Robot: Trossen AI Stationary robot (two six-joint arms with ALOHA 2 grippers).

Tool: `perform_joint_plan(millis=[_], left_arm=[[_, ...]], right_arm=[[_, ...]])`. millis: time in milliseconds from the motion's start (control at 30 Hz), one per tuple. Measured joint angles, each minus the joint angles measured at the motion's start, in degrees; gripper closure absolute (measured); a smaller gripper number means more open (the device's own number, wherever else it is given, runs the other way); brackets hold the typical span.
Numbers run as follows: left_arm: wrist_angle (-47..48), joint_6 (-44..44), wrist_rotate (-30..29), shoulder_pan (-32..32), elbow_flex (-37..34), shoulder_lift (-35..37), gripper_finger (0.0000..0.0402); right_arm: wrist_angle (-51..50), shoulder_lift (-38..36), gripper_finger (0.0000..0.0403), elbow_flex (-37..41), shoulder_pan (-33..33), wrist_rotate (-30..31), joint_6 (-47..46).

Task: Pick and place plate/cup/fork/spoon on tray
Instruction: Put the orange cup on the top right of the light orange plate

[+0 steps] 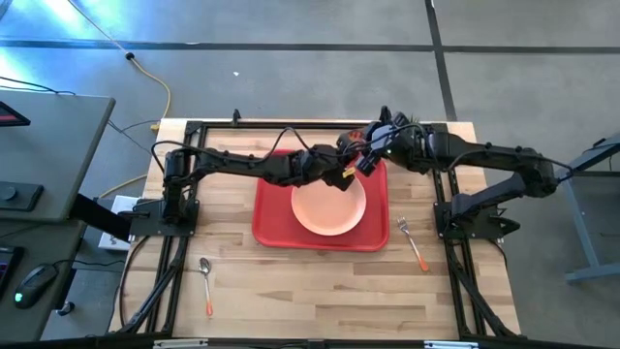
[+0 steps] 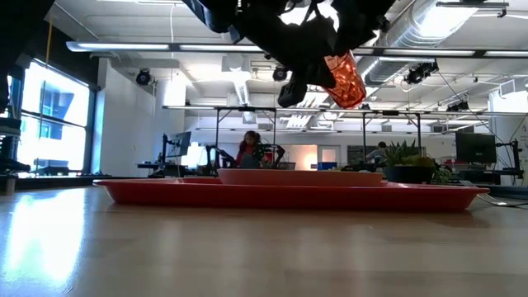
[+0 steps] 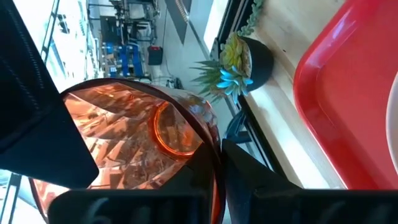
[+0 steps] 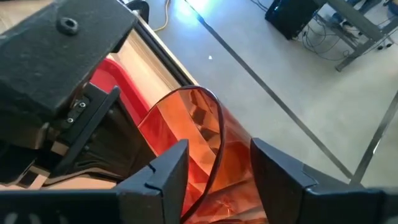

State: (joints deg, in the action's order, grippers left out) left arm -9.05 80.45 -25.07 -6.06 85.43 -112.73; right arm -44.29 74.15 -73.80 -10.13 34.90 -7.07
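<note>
We found both arms meeting above the far right part of the tray [image 1: 271, 218], with the cup [image 2: 344, 81] held in the air between them, well clear of the desk [image 1: 320, 291]. The left gripper [image 1: 347, 173] had its fingers [image 3: 249, 171] set over the cup's rim, one inside and one outside the wall, and the right gripper [image 1: 368, 160] straddled the rim the same way in its own wrist view, a finger [image 4: 163, 171] on either side of the wall. We could not tell which of the two was really bearing the weight, so we judged this to be a handover in mid-air, or a joint carry, with the cup's placing as the step in hand. The plate [image 1: 329, 206] already lay on the tray, right of its middle. The fork [image 1: 411, 240] lay on the desk just right of the tray, and the spoon [image 1: 206, 281] lay well off toward the near left. A potted plant [image 3: 239, 57] stood at the desk's far edge beside the tray. The next move, as we saw it, called for one gripper to let go cleanly while the other lowered the cup onto bare tray beside the plate, keeping it upright and clear of the plate's rim.
</note>
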Motion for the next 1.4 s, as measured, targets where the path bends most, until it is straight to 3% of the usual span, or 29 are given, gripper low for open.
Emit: perform_joint_plan(millis=[133,400,700,1000,1133,1400], left_arm=[[-0.27,0.06,-0.20,0.54,-0.01,0.00,0.0390],[0.28,-1.80,-1.00,2.09,-0.01,0.00,0.0377],[0.28,-5.44,-1.55,2.94,-0.01,0.14,0.0344],[1.85,-34.50,-3.41,2.82,0.35,0.48,0.0281],[7.25,-43.53,-6.72,2.41,0.15,1.66,0.0247],[13.03,-53.19,-10.61,0.47,0.21,6.92,0.0213]], right_arm=[[-0.33,0.00,0.0279,-0.02,0.22,0.37,-0.19],[-1.47,0.07,0.0390,0.04,0.10,-1.04,-0.88],[-3.63,0.07,0.0398,0.17,-0.02,-3.18,-3.03],[-6.73,0.17,0.0400,0.76,-4.89,-5.49,-13.08],[-7.42,-0.71,0.0402,5.51,-10.56,-6.78,-16.72],[7.64,-6.68,0.0402,19.78,-20.40,-16.08,-18.66]])
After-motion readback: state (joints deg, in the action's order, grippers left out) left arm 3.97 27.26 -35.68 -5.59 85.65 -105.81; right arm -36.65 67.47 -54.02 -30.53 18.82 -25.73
